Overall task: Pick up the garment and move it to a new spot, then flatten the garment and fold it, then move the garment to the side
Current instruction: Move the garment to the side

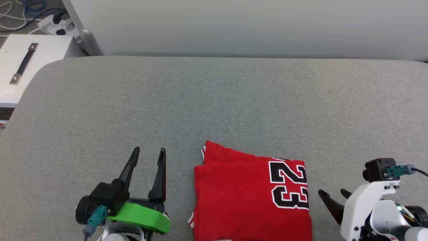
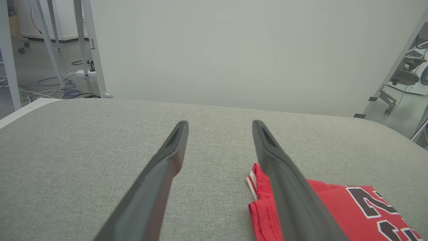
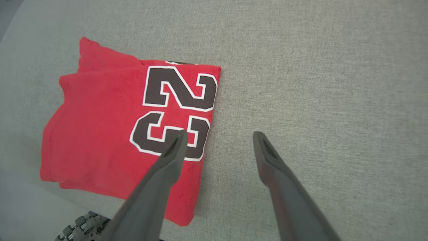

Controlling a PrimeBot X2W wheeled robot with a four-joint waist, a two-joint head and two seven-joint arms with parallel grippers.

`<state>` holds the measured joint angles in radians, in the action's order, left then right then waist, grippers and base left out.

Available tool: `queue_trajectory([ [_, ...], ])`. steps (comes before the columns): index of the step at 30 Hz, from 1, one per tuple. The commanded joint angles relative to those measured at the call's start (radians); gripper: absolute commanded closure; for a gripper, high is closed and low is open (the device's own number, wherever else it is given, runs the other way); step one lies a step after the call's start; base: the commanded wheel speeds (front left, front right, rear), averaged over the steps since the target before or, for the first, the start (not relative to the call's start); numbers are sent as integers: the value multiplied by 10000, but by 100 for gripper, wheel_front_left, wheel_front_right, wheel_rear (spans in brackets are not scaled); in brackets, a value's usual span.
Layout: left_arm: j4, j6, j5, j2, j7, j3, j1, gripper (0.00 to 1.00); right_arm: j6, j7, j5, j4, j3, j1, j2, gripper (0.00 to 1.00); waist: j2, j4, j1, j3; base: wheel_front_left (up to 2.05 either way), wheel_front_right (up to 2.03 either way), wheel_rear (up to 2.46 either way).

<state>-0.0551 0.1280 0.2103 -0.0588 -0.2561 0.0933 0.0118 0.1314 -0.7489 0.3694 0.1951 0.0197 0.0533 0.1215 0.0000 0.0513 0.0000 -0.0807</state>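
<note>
- The garment (image 1: 250, 194) lies folded into a compact red packet on the grey padded surface (image 1: 214, 100), between the two grippers. Its near end runs off the bottom of the head view.
- The left gripper (image 1: 149, 150) has its jaws apart and holds nothing. The packet is off to the right of its fingers, near but with a strip of bare padding between. Its fingers point away from the robot, roughly parallel to the packet's left edge.
- The right gripper (image 1: 331, 192) also has its jaws spread and empty. The packet is to the left of its fingers, just beside the inner fingertip. In the right wrist view that finger crosses the black number print (image 3: 174, 110); height above the cloth cannot be told.
- Nearer arm: the right one, by a clear margin.
- The packet's outline is near square, so its long axis cannot be called firmly. The number print runs along the edge facing the right jaws.
- The edge facing the left jaws shows stacked layers and a bit of striped trim (image 2: 251, 179). The edge facing the right jaws reads as a cleaner line.
- Judgement: folding looks done and the shift to the side is left to do. The move depends on the jaws catching all the layers at one edge, as thin cloth is likely to splay if only the top layer is caught.
</note>
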Motion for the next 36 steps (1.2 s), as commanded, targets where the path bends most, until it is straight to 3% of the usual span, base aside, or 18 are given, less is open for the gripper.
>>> queue_trajectory([
  [1, -12, 27, -94, 32, -57, 55, -228, 0, -7, -800, -53, 244, 15, -204, -79, 0, 0, 125, 0, -115, 0, 0, 0],
  [5, -7, 27, -137, 35, -57, 164, -383, 0, -7, -2393, -612, 592, 114, -405, -266, 0, 0, 372, 0, -323, 0, 0, 0],
  [9, 22, 27, -134, 40, -57, 182, -485, 0, -7, -2953, -863, 567, 59, -610, -475, 0, 0, 616, 0, -548, 0, 0, 0],
  [31, 62, 27, -106, 69, -57, 310, -1053, 0, -7, -2855, -1046, -2005, -674, -1253, -710, 0, 0, 1299, 0, -1435, 0, 0, 0],
  [32, 62, 27, -111, 70, -57, 303, -1059, 0, -7, -2861, -1089, -2126, -771, -1232, -710, 38, 0, 1302, 0, -1443, 0, 0, 0],
  [33, 62, 27, -114, 70, -57, 296, -1061, 0, -7, -2853, -1089, -2213, -840, -1218, -710, 57, 0, 1300, 0, -1446, 0, 0, 0],
  [34, 61, 27, -117, 71, -57, 287, -1062, 0, -7, -2816, -1086, -2299, -902, -1212, -711, 92, 0, 1294, 0, -1446, 0, 0, 0],
  [35, 58, 27, -119, 72, -57, 281, -1062, 0, -7, -2775, -1088, -2360, -945, -1215, -711, 100, 0, 1287, 0, -1442, 0, 0, 0],
  [36, 52, 27, -120, 73, -57, 275, -1064, 0, -7, -2713, -1097, -2419, -1006, -1233, -711, 100, 0, 1276, 0, -1432, 0, 0, 0],
])
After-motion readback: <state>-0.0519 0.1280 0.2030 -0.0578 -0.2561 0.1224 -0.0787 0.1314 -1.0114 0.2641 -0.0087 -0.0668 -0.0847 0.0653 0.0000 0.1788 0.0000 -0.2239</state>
